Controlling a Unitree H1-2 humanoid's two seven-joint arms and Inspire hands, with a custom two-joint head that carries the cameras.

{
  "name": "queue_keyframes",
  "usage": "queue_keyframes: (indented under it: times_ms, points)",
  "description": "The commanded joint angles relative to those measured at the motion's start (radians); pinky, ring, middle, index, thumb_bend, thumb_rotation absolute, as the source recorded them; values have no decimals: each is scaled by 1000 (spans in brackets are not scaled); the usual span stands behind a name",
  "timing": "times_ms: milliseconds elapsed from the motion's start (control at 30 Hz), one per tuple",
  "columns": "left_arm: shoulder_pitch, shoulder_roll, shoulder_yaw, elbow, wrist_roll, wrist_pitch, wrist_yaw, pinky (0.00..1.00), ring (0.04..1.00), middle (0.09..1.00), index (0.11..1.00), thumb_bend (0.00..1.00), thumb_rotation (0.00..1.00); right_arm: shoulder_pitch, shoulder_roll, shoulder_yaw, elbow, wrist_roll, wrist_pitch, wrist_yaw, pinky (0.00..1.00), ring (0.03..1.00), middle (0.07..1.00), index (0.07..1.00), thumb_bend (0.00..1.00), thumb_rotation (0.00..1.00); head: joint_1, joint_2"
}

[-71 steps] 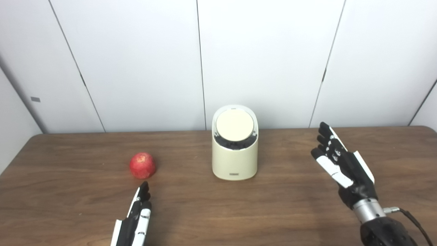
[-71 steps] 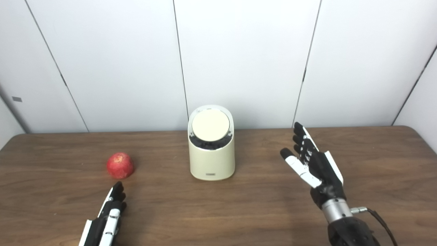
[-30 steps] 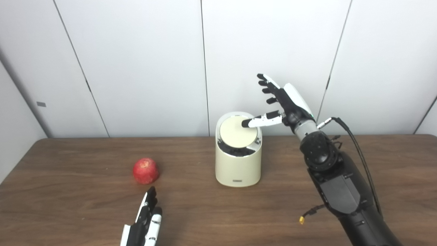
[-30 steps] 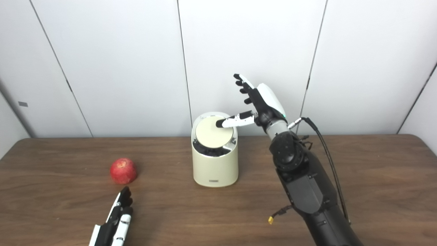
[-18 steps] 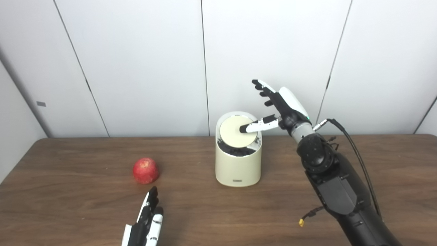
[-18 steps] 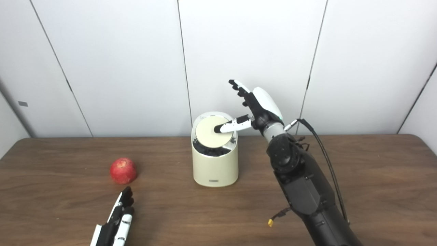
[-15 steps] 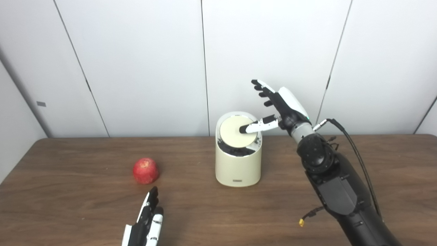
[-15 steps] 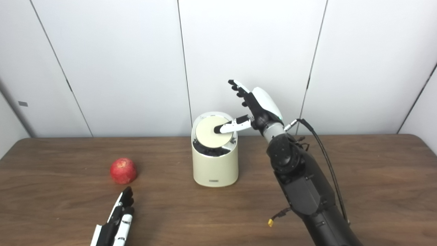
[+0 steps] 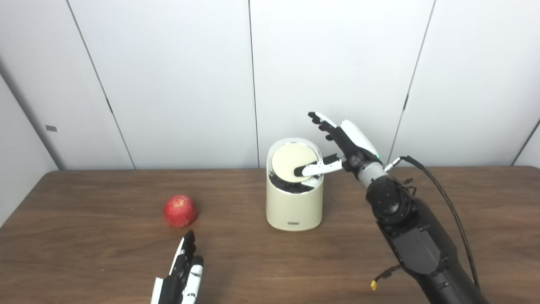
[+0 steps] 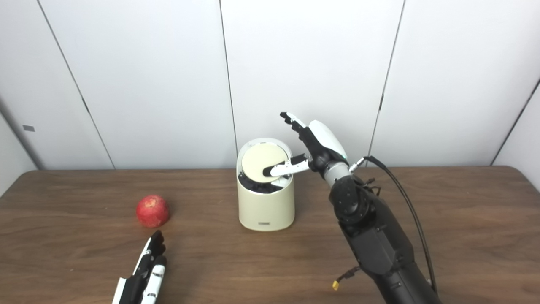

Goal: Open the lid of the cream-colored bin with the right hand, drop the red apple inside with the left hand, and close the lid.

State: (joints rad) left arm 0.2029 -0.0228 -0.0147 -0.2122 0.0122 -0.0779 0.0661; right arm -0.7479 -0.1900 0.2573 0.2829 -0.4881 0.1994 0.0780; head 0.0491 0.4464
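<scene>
The cream-colored bin (image 9: 294,204) stands mid-table near the back. Its round lid (image 9: 289,162) lies tilted toward me, with a dark gap below its front edge. My right hand (image 9: 342,141) is open beside and above the bin's right side. Its thumb lies across the lower right part of the lid, and the other fingers point up and away. The red apple (image 9: 180,210) rests on the table left of the bin. My left hand (image 9: 180,276) is open and flat near the front edge, just in front of the apple, not touching it.
The brown wooden table (image 9: 84,253) runs the full width. White wall panels (image 9: 168,84) stand right behind the bin. A black cable (image 9: 438,188) loops from my right wrist along the forearm.
My right hand has moved left to the bin and its thumb has come onto the lid. The lid's front edge sits as before. The left hand and the apple have not moved.
</scene>
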Motion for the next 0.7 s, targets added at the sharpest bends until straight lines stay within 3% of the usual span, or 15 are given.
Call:
queue_keyframes:
  times_ms: [0,467,667]
  points:
    - [28,-14,-8,-4,10,-15,-2,1000,1000,995,991,280,696,-40,-1,6,-18,-18,-40,-23,824,902,917,938,953,267,1,1]
    - [28,-16,-11,2,9,-25,-1,1000,1000,988,987,293,671,-50,5,17,8,-37,-64,-31,819,900,915,935,940,314,3,5]
    - [30,-21,-13,-4,11,-24,4,1000,1000,992,985,283,688,-61,-18,40,11,-72,-72,-20,887,910,918,945,941,298,4,8]
